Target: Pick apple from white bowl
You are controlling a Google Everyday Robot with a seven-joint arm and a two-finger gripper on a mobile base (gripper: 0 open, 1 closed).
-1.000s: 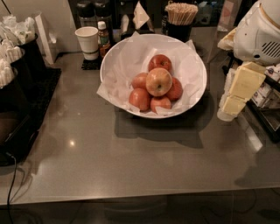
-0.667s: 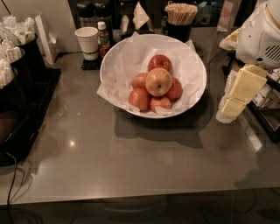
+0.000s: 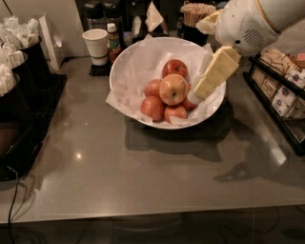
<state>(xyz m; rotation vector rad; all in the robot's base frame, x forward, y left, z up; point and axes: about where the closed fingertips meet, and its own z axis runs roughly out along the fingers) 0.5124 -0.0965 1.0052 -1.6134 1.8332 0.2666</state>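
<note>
The white bowl (image 3: 132, 59), wide and lined with crinkled white paper, sits at the back middle of the grey counter. It holds a pile of several apples. The apple (image 3: 173, 89), pale yellow-orange with a light blush, lies on top of the pile, with deeper red apples (image 3: 153, 107) around and under it. My gripper (image 3: 195, 98) reaches in from the upper right over the bowl's right rim. Its pale yellow fingertips sit just to the right of the apple, close to it. Nothing is held in it.
A white paper cup (image 3: 95, 45) and a small sauce bottle (image 3: 113, 40) stand left behind the bowl. A cup of stir sticks (image 3: 195, 14) stands behind it. A black rack of packets (image 3: 281, 90) lines the right edge. Black holders (image 3: 19, 81) stand at the left.
My arm has swung left from beside the bowl's right side. The gripper now hangs over the bowl's right rim next to the apple. The apples have not moved.
</note>
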